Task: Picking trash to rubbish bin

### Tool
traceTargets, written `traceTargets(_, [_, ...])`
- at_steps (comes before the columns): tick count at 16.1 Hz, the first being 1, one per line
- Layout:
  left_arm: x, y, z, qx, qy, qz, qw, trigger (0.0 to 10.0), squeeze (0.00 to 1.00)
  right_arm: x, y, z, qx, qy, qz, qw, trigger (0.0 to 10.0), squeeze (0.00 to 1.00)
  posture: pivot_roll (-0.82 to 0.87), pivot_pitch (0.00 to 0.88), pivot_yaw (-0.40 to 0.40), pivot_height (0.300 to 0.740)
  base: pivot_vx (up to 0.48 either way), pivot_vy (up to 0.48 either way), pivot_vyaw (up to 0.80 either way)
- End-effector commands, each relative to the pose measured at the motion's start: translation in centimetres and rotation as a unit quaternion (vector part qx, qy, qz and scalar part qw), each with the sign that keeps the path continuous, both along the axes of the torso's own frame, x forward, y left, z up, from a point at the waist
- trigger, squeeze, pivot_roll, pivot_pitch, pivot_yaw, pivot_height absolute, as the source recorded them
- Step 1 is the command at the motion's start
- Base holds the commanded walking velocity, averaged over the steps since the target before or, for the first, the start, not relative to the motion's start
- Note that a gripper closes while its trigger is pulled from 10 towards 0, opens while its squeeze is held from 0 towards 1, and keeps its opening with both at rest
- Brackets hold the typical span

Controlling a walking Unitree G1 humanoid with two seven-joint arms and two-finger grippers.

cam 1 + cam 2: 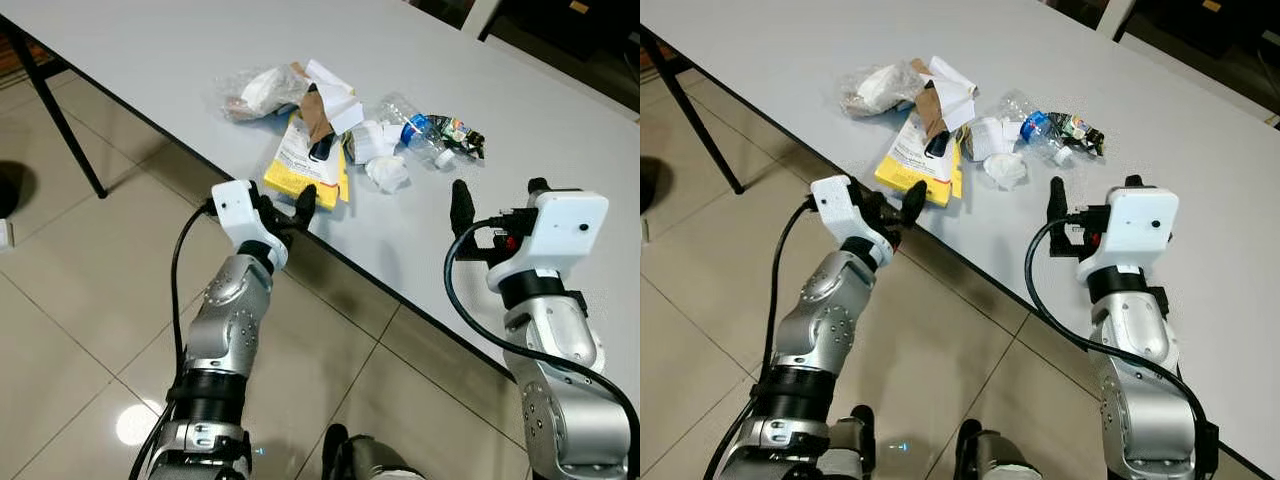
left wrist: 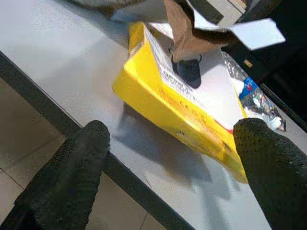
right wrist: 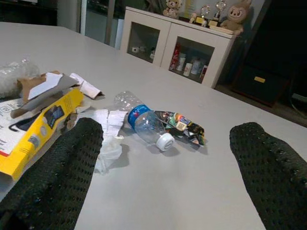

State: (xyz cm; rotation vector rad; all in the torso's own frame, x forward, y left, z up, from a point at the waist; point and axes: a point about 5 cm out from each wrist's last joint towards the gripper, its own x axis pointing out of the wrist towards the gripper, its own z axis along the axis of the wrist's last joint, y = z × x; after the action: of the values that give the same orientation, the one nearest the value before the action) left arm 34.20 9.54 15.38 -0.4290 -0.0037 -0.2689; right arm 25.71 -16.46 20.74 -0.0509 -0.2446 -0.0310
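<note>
A heap of trash lies on the grey counter close to its front edge. In it is a crushed clear plastic bottle on its side, with a white cap and a blue label; it looks empty. Beside the bottle lies a crumpled colourful wrapper. A flat yellow box lies at the edge, with brown cardboard and a small dark object on top. Behind it is a clear plastic bag with something white inside. White crumpled tissue lies between box and bottle. The left gripper is at the counter edge just before the yellow box, jaws spread. The right gripper hovers over the counter, near the bottle, jaws spread wide. Below is a tiled floor.
</note>
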Motion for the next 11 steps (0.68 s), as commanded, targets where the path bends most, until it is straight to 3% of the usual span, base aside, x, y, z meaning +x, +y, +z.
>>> traceTargets(1, [0.0,-0.8,-0.2,-0.006,0.001,-0.016,1.0,10.0,0.0,-0.5,-0.8,0.2,-0.001,-0.005,-0.022,1.0,10.0,0.0,0.12,0.21,-0.144,0.74,0.0,0.0,0.0])
traceTargets(11, [1.3,-2.3,-1.5,-0.04,0.025,-0.02,0.999,10.0,0.0,-1.8,-1.3,0.7,-0.013,-0.002,-0.035,0.999,10.0,0.0,0.02,0.219,-0.157,0.74,0.0,0.0,0.0])
